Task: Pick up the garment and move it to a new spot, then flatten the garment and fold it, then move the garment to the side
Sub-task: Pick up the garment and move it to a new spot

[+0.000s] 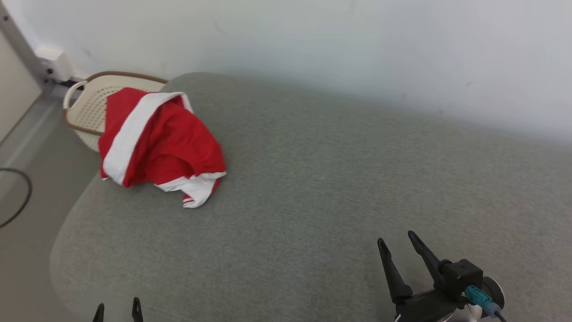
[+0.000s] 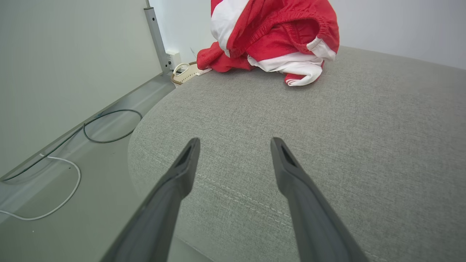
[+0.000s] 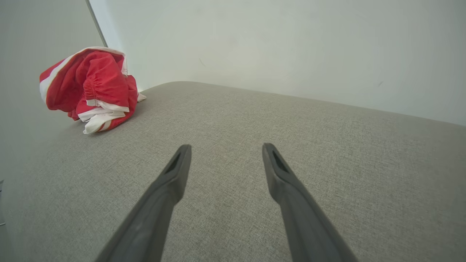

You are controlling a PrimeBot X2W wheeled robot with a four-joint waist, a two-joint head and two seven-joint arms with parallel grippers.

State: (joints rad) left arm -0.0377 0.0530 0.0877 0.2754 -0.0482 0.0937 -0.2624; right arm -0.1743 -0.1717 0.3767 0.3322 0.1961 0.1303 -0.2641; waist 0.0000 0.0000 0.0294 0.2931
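Garment (image 1: 161, 143) lies crumpled at the far left of the grey cushion (image 1: 335, 179), with a basket (image 1: 85, 107) just behind it. Left gripper (image 1: 117, 308) and right gripper (image 1: 396, 239) both stand open, empty and well apart from it. Advise grasping a raised fold, clear of the basket rim.

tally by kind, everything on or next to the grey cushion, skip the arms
Garment, red and white: 1
Basket, cream: 1
Dark cable on the floor: 1
White cable on the floor: 1
Total: 4
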